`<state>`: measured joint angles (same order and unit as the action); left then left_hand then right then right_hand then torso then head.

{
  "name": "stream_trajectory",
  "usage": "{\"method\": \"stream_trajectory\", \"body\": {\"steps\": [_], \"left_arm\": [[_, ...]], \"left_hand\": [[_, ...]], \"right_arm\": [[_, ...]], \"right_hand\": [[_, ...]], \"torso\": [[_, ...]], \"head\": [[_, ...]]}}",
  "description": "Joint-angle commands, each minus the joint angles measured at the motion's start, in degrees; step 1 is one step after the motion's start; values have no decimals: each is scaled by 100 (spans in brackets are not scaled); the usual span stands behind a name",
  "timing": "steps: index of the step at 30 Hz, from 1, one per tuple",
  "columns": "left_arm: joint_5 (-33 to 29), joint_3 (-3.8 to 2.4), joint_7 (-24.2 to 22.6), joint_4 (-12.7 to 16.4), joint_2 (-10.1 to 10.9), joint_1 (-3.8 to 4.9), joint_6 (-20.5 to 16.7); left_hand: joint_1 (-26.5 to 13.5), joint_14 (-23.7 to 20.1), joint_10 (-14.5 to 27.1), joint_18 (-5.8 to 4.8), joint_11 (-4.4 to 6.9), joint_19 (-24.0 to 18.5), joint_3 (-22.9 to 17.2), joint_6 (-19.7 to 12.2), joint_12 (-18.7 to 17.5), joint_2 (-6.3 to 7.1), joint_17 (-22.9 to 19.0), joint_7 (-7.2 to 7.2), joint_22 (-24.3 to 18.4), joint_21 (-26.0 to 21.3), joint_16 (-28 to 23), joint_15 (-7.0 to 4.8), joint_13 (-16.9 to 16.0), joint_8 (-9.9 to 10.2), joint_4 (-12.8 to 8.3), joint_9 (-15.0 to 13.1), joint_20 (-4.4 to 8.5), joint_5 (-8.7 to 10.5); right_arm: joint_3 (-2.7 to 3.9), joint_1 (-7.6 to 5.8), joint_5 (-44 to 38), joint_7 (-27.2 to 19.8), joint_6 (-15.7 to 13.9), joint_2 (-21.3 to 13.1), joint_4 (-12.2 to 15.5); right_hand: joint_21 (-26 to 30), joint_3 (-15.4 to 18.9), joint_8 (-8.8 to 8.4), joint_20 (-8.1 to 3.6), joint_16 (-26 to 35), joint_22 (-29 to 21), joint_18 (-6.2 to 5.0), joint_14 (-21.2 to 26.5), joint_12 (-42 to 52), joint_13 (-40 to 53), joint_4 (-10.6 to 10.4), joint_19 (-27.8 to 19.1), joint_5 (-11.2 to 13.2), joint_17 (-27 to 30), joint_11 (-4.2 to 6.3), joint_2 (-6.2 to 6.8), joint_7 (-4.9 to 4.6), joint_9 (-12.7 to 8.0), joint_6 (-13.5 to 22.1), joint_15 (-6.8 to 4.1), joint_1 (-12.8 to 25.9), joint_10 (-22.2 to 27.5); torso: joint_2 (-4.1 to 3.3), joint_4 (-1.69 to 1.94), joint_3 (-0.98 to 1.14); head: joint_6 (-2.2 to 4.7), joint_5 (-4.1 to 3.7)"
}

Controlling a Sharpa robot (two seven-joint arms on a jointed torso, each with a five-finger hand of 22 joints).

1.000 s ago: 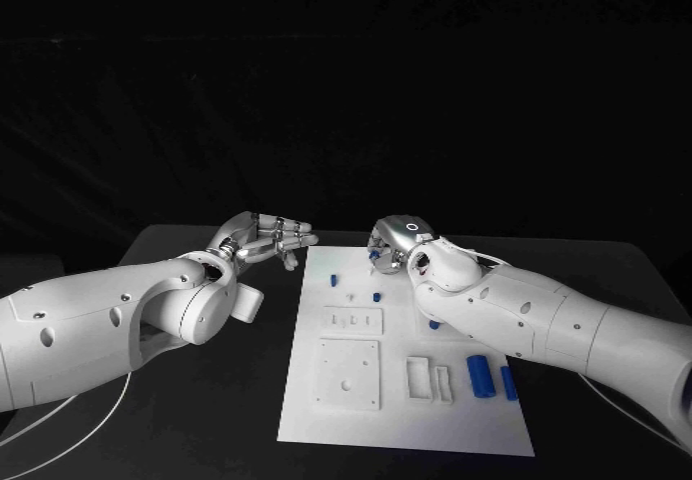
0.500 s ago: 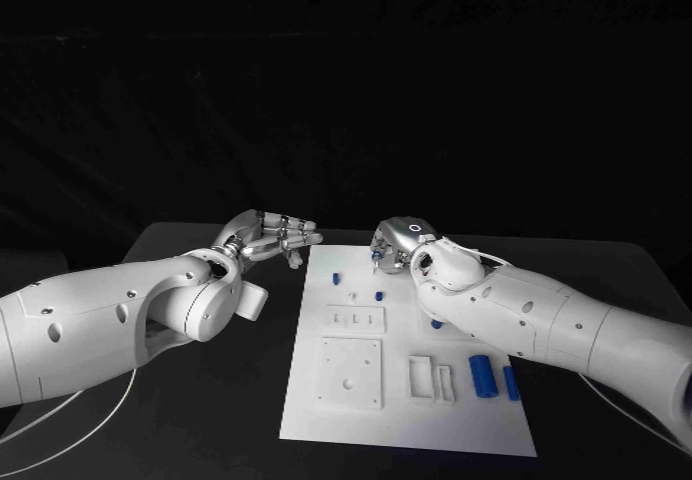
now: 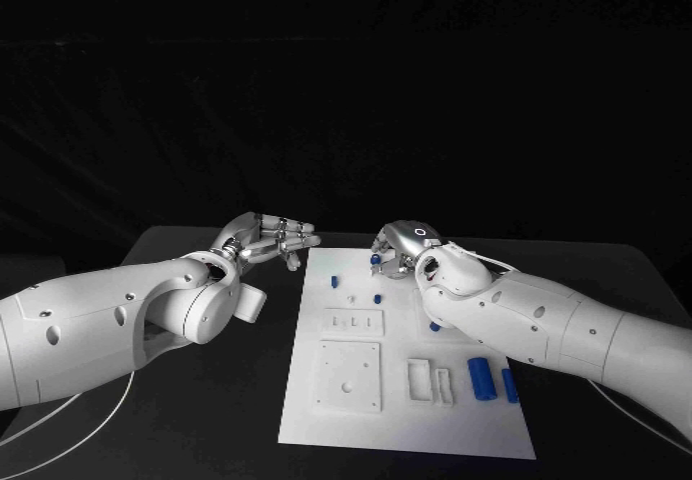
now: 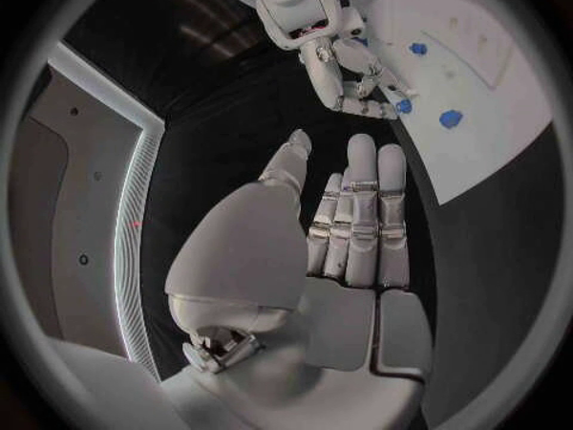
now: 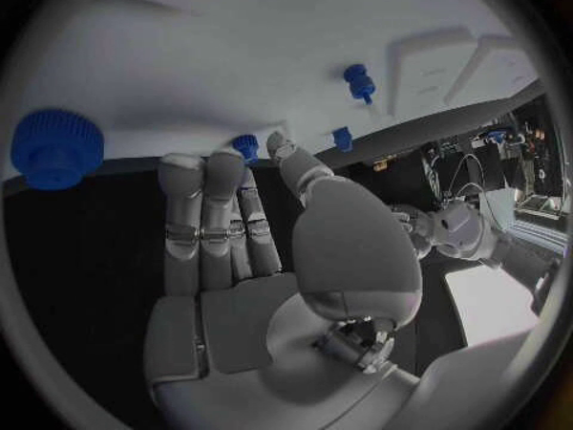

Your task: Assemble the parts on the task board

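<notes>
The white task board [image 3: 411, 425] lies mid-table. Above its far edge, my right hand [image 3: 401, 243] has let go of a small blue part [image 3: 375, 258] between thumb and a fingertip; the right wrist view shows the part [image 5: 246, 146] at the tips of the hand [image 5: 239, 248], over the board's edge [image 5: 239, 48]. My left hand [image 3: 267, 240] hovers off the board's far left corner, fingers straight and apart, holding nothing; its wrist view shows that hand [image 4: 340, 248], with the right hand [image 4: 340, 62] and the part [image 4: 402, 106] beyond it.
Small blue pegs [image 3: 336, 280] [image 3: 379, 296] stand in the board's far half. Two larger blue cylinders [image 3: 482, 376] [image 3: 509, 384] lie at its near right beside white blocks [image 3: 418, 378]. A knurled blue knob [image 5: 57, 148] sits on the board. Black table surrounds it.
My right hand has drifted slightly right and toward me, the blue part staying at its fingertips. The left hand has barely moved.
</notes>
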<state>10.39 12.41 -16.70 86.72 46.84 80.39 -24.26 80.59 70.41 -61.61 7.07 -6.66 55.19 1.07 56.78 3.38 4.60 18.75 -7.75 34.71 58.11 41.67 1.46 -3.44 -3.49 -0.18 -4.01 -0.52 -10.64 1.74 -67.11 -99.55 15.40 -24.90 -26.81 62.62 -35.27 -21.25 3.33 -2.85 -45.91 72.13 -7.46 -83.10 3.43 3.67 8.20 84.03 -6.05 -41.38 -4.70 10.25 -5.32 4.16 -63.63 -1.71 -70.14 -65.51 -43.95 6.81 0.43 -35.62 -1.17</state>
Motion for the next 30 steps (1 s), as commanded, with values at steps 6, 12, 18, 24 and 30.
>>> {"method": "stream_trajectory", "body": {"steps": [6, 12, 18, 24, 30], "left_arm": [[0, -5, -49, -44, 13, 26, 39], [-7, -4, -70, -181, -24, 24, 51], [-10, 0, -88, -331, -61, 22, 69], [-11, 13, -100, -420, -75, 19, 90], [-15, 26, -101, -460, -91, 15, 122]], "left_hand": [[26, -20, 36, 60, 8, -32, -19, -33, 14, 19, -11, 9, 8, -24, 4, 0, -9, -13, -11, -5, 0, 7], [30, -17, 15, 59, 14, -31, -27, -32, 16, 12, -13, 17, 11, -26, 4, -3, -10, -14, -7, -5, 2, 6], [28, -19, -30, 56, 24, -33, -21, -25, 16, -6, -12, 20, 16, -25, 4, -8, -10, -14, -16, -5, 6, 3], [26, -18, -47, 54, 28, -33, -13, -23, 15, -12, -11, 20, 19, -23, 5, -11, -9, -14, -28, -5, 9, 3], [26, -20, -38, 50, 26, -35, -2, -21, 13, -22, -11, 20, 22, -24, 5, -10, -9, -13, -49, -4, 11, 1]], "right_arm": [[129, -32, 240, 39, -231, -471, 618], [383, -40, 479, -29, -166, -848, 975], [554, -43, 699, -118, 155, -1146, 1096], [621, -44, 762, -165, 585, -1299, 1004], [637, -45, 769, -177, 1025, -1301, 801]], "right_hand": [[-61, 188, 29, 3, -47, -96, -95, 27, -2, 8, -98, 292, -71, 61, 31, 39, 17, -5, 26, 10, -68, -47], [-244, -119, 30, -47, -89, -63, -34, 13, -4, 1, -66, 299, -230, 53, 131, 2, -34, -7, 8, -46, -48, -481], [-483, -210, 32, -169, -136, 39, 69, 12, 15, 80, -59, 301, -688, 8, 315, 140, -72, -20, 98, -172, 110, -1251], [-622, 1045, 85, -334, -144, 116, 167, 0, 83, 936, -154, 303, -1061, -72, 484, 10, -57, -13, 346, -309, -157, -1786], [-1321, 1429, 35, -287, -394, 511, 203, 37, 3869, 5137, -301, 324, -1176, -399, 482, -14, -90, 14, 583, -277, -335, -305]], "torso": [[60, -115, 8], [130, -185, 24], [195, -264, 43], [229, -324, 65], [229, -331, 85]], "head": [[61, 55], [93, 77], [110, 88], [105, 84], [91, 82]]}}
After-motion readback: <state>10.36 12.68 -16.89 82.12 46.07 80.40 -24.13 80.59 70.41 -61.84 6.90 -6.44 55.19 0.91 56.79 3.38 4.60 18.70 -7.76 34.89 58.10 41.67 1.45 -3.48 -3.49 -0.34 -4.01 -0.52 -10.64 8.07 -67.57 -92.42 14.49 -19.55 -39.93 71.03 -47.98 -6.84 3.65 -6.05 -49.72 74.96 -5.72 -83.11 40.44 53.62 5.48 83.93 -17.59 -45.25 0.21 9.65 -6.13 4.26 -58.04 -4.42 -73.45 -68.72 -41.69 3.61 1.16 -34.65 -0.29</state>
